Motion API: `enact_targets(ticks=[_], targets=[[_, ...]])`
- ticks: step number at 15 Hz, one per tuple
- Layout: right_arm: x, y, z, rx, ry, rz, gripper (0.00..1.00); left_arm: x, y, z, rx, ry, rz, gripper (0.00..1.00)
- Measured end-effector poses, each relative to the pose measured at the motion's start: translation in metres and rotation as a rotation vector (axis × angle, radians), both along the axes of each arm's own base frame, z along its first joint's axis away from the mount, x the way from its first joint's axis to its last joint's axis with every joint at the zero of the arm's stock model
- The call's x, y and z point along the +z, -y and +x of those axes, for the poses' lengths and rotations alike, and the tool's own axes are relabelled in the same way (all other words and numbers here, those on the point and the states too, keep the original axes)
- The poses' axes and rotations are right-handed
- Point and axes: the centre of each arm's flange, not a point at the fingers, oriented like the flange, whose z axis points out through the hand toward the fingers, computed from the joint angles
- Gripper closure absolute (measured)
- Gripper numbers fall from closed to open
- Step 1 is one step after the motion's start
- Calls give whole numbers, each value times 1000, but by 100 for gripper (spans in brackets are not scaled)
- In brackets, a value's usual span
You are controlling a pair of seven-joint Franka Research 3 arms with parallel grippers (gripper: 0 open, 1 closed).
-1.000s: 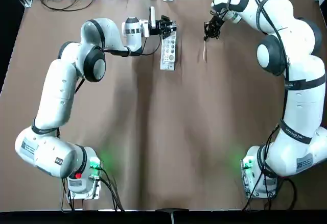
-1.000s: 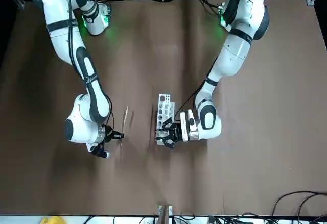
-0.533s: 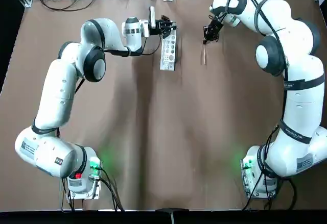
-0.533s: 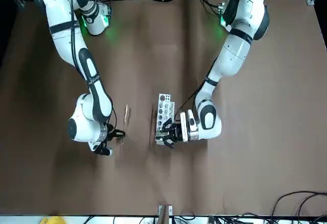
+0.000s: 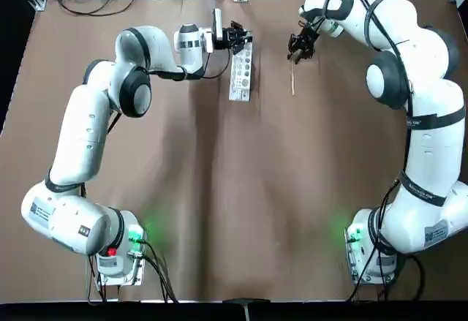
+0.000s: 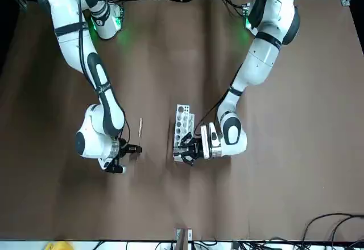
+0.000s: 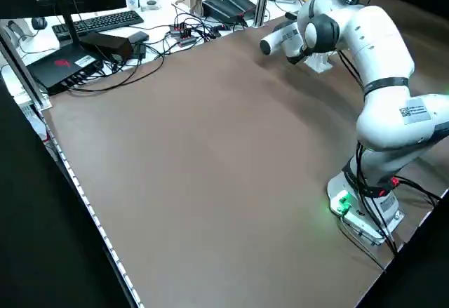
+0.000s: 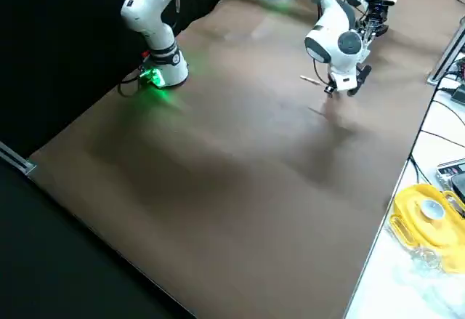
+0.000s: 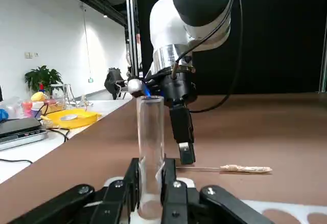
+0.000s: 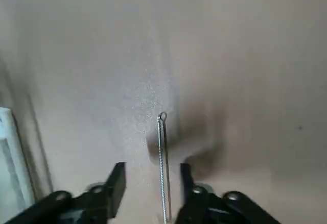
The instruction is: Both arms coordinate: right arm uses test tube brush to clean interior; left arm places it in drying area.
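Your right tool [image 10: 152,171] is low over the far part of the desk [image 5: 241,226], its two fingers spread apart. The brush [image 9: 246,169] lies on the desk just beside that tool, its bristle end pointing back towards the robot's bases. In the right wrist view, you see its looped wire end in the space between the fingers, with a strip of shadow alongside

Your left tool [image 9: 151,162] has its fingers pinching a clear tube [image 9: 151,132], which stands upright in the left wrist view. From overhead, that tool overlaps the far end of the white rack [image 5: 241,74], well apart from the brush
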Motion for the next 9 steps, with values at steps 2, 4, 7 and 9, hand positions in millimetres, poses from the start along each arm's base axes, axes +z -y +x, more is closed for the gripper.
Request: enact_targets(ticks=[2,4,7,9], targets=[[15,10,2,45,-30,-24,24,7,0,4,3,11,-6,77],[43,24,7,96,-48,-62,7,19,0,8,6,19,-12,77],[111,44,13,138,-15,-110,0,49,1,16,18,18,-20,77],[168,61,10,147,5,-123,0,70,0,22,38,-16,-19,77]])
